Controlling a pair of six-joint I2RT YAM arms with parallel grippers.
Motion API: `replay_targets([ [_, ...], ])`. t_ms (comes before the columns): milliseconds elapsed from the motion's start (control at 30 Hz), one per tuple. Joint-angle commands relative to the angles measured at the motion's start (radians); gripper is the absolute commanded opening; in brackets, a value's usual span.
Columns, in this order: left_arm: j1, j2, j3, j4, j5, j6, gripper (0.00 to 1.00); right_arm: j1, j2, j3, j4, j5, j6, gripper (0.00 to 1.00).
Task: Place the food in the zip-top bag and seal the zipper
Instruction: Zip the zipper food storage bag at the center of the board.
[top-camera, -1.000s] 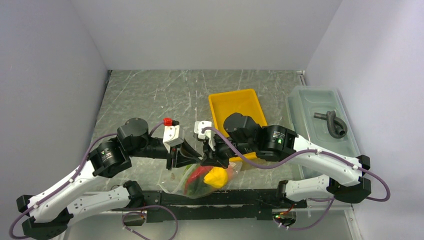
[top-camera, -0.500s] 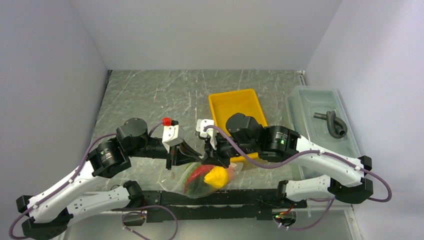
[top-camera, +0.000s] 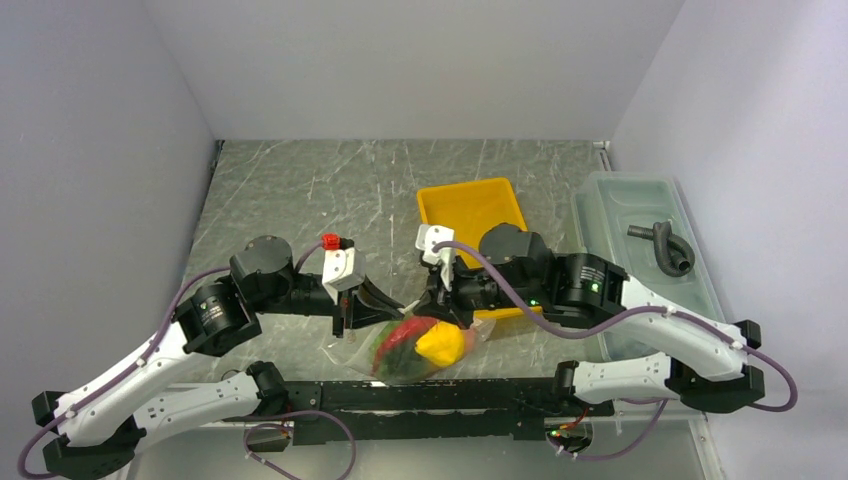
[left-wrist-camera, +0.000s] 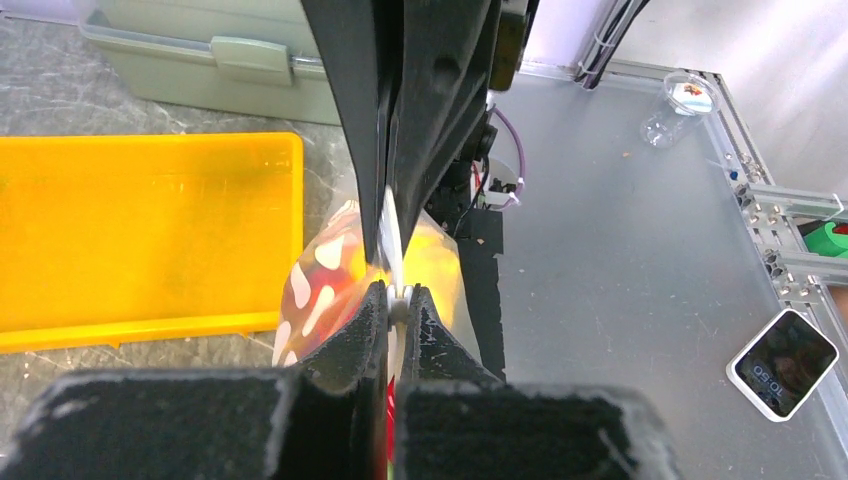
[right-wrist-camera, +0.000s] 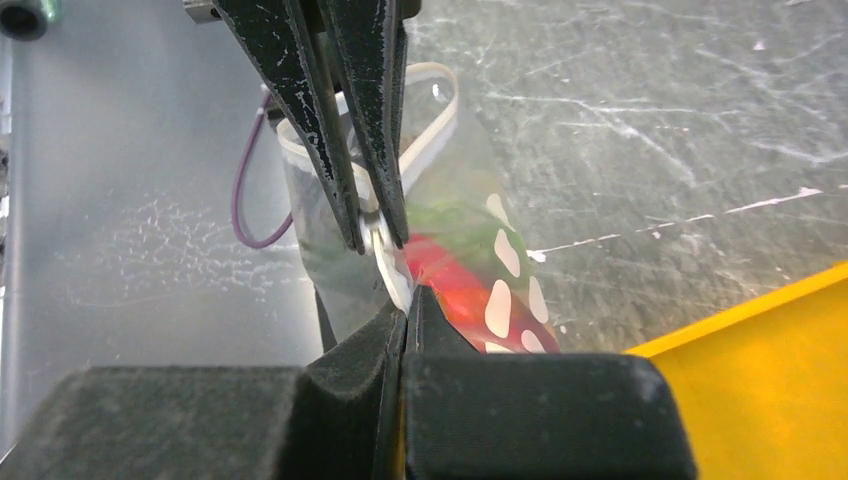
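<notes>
The zip-top bag (top-camera: 415, 345), clear with white dots, hangs between both grippers near the table's front edge. Inside it I see food: a red chilli (top-camera: 398, 340), a yellow pear (top-camera: 440, 343) and something green. My left gripper (top-camera: 400, 308) is shut on the zipper (left-wrist-camera: 393, 235), the pale strip pinched at its tips (left-wrist-camera: 398, 296). My right gripper (top-camera: 432, 305) faces it, tip to tip, and is shut on the same zipper (right-wrist-camera: 392, 275) at its own tips (right-wrist-camera: 408, 296). The bag's dotted wall (right-wrist-camera: 500, 270) bulges beside the jaws, with the chilli (right-wrist-camera: 450, 280) behind it.
A yellow tray (top-camera: 470, 205) lies just behind the right gripper. The translucent lidded bin (top-camera: 640, 230) stands at the right with a grey hose piece (top-camera: 665, 248) on its lid. A black frame rail (top-camera: 430, 400) runs along the near edge.
My right arm has moved to the right and a little back, drawing the bag's mouth with it. The left jaws have closed on the strip. The bag now sits slightly higher.
</notes>
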Motion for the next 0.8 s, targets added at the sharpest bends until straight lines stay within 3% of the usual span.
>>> replay_targets([
  [0, -0.003, -0.01, -0.01, -0.063, 0.002, 0.008, 0.0, -0.005, -0.095, 0.088, 0.122, 0.1, 0.019, 0.0],
  [767, -0.003, -0.118, -0.058, -0.167, -0.129, -0.026, 0.0, -0.006, -0.201, 0.075, 0.148, 0.43, 0.052, 0.0],
])
